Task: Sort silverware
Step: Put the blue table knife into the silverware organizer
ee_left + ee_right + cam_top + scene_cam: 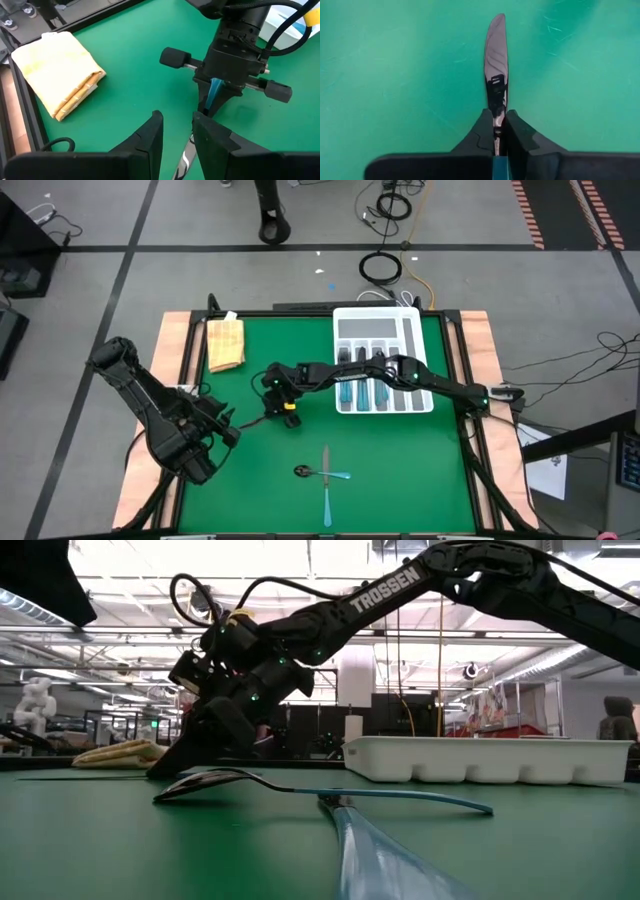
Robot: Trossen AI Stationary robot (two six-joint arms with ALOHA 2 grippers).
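Note:
My right gripper (496, 117) reaches from the right to the table's middle (284, 412) and is shut on a knife (496, 60) with a light-blue handle (216, 90). My left gripper (177, 125) is open and waits just left of it (228, 428), its fingers well above the mat and clear of the blade. A spoon (320, 473) and another knife (327, 495) lie flat on the green mat near the front edge. More blue-handled silverware (362, 392) lies in the white tray (383, 320). My right gripper pinches the knife between its two fingers where the blade meets the handle (496, 107), with the fingers along its length. The silvery blade sticks out past the fingertips and the blue handle (500, 165) runs back between them. The fingers slant down toward the mat.
A folded yellow cloth (225, 343) lies at the far left corner of the mat. The white tray stands at the far right. Raised dark rails (190, 360) edge the mat. Bare green mat (400, 470) lies at the near right.

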